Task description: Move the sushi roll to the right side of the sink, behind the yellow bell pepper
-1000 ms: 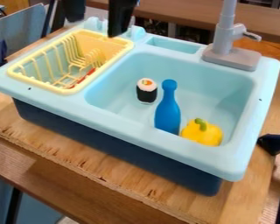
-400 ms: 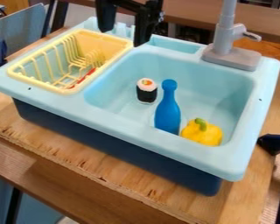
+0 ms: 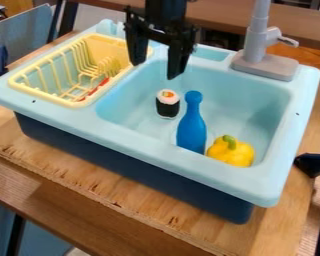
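Toy sink [image 3: 156,155], tool [image 3: 154,71] lower, nearer sushi [image 3: 167,105]

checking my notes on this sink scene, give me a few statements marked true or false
1. The gripper is open and holds nothing. True.
2. The blue bottle and the yellow pepper are both in the sink. True.
3. The blue bottle lies on its side. False: it stands upright.
4. The sushi roll is in the yellow dish rack. False: it is in the sink.
5. The yellow pepper has a red stem. False: its stem is green.
6. Something red shows in the yellow dish rack. True.
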### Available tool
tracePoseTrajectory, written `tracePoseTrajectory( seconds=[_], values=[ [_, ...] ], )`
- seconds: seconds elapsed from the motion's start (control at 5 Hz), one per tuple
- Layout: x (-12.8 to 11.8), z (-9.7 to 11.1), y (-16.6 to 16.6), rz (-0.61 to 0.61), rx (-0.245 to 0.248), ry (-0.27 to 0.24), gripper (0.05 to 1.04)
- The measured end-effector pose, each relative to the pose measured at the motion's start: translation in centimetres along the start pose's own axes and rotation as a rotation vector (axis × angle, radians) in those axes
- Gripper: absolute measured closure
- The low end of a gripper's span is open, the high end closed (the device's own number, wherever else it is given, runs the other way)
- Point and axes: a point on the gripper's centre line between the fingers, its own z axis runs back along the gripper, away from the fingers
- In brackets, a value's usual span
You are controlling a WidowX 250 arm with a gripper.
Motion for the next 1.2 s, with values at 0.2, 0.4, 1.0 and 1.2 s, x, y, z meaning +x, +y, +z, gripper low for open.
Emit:
tracePoseTrajectory(
  seconds=[0.2, 0.4, 1.0, 1.2],
  values=[
    [0.6, -1.4, -0.1, 0.026, -0.017, 0.002, 0.083],
    [0.9, -3.4, -0.2, 0.048, -0.019, 0.050, 0.083],
    [2.5, -7.4, -0.9, 0.085, -0.034, 0.131, 0.130],
    [2.4, -7.7, -1.1, 0.103, -0.045, 0.141, 0.401]
  ],
)
